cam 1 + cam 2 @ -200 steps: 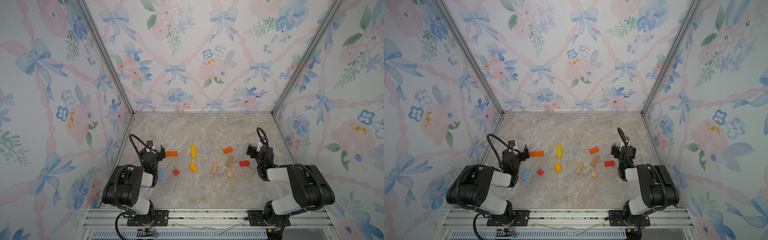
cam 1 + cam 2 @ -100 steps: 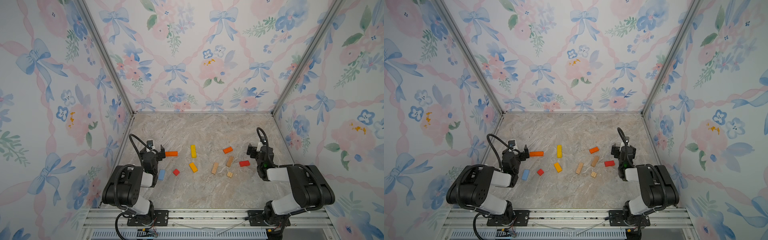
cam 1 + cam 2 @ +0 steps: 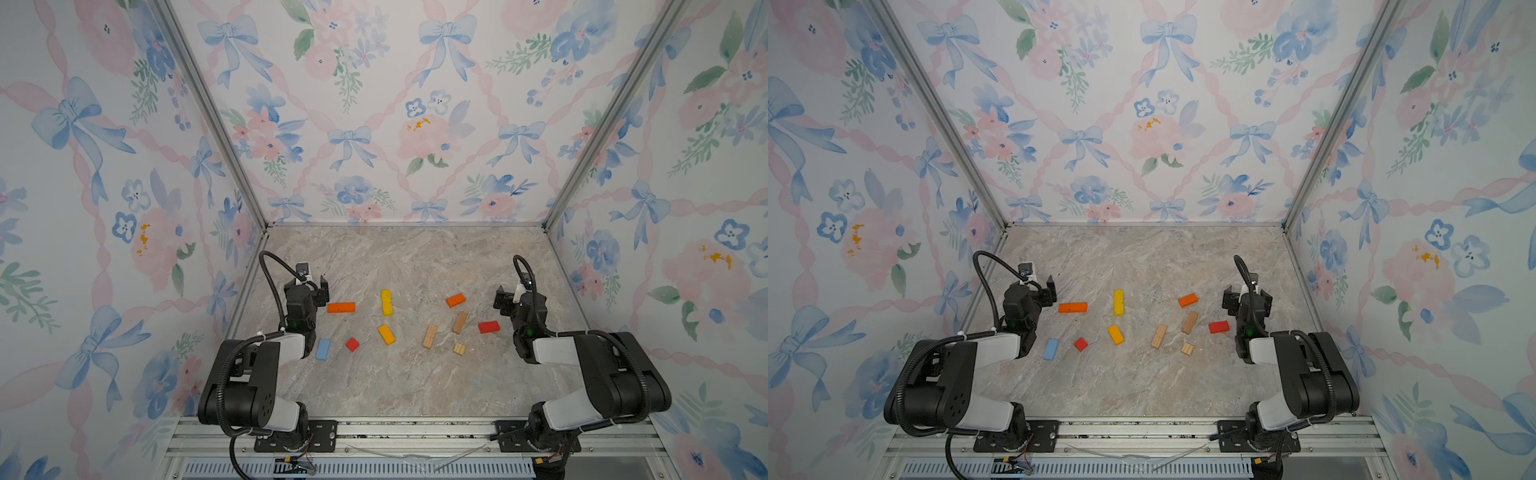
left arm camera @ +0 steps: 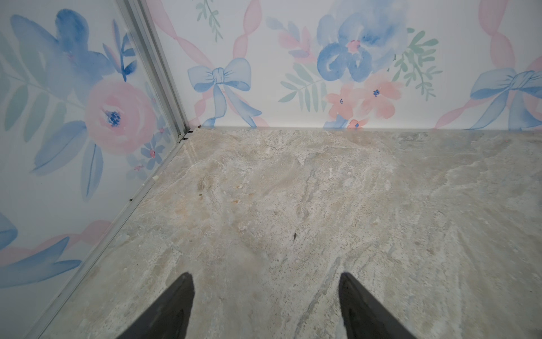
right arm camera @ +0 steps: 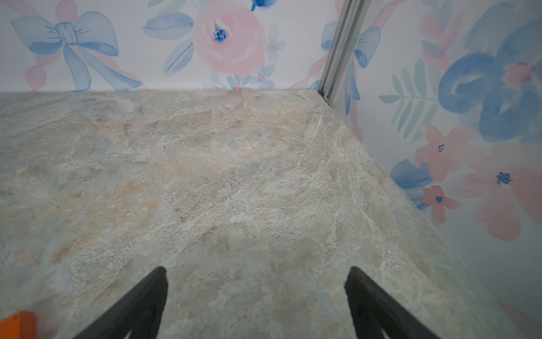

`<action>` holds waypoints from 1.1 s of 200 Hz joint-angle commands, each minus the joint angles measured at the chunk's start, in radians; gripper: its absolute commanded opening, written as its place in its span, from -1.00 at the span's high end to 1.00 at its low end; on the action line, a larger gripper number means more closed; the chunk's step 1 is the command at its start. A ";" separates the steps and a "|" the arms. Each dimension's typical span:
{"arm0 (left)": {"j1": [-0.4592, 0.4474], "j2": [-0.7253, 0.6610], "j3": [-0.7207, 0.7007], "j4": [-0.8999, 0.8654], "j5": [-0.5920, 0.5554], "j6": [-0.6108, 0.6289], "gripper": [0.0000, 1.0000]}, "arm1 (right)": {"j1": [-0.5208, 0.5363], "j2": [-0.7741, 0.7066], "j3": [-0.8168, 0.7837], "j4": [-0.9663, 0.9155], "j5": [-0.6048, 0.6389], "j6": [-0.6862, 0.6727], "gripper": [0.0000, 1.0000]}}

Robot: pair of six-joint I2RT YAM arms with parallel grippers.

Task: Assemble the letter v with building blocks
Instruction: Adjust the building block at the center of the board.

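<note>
Several building blocks lie flat and scattered on the marble floor in both top views. Among them are a long orange block (image 3: pixel 340 307), a long yellow one (image 3: pixel 387 302), a short orange one (image 3: pixel 455 300), a red one (image 3: pixel 488 327), a tan one (image 3: pixel 429 336) and a light blue one (image 3: pixel 323 348). My left gripper (image 3: pixel 312 287) (image 4: pixel 265 281) hovers low, just left of the long orange block, open and empty. My right gripper (image 3: pixel 508 297) (image 5: pixel 255 276) sits right of the red block, open wider and empty. The right wrist view catches an orange block's corner (image 5: pixel 19 324).
Flowered walls close in the floor on three sides, with metal corner posts (image 3: pixel 208 112) (image 3: pixel 611 112). The left wall (image 4: pixel 73 176) runs close beside the left gripper and the right wall (image 5: pixel 469 176) close beside the right one. Bare marble (image 3: pixel 399 257) stretches beyond the blocks to the back wall.
</note>
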 commanded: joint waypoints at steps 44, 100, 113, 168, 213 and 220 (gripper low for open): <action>-0.076 -0.251 0.031 -0.302 -0.016 -0.016 -0.54 | 0.035 -0.252 0.045 -0.229 0.076 -0.022 -0.94; -0.137 -0.310 0.256 -0.720 0.130 -0.061 -0.48 | 0.100 -0.563 0.274 -0.826 -0.014 0.002 -0.96; -0.145 -0.258 0.340 -0.832 0.169 -0.060 -0.44 | 0.119 -0.568 0.324 -0.917 -0.062 0.018 -0.94; -0.171 0.020 0.579 -1.240 0.139 -0.009 -0.24 | 0.222 -0.412 0.537 -1.122 -0.262 0.017 -0.90; -0.183 0.157 0.620 -1.338 0.159 0.003 -0.26 | 0.246 -0.316 0.616 -1.109 -0.349 0.019 -0.90; -0.185 0.172 0.623 -1.353 0.162 0.007 -0.26 | 0.247 -0.306 0.623 -1.105 -0.361 0.023 -0.90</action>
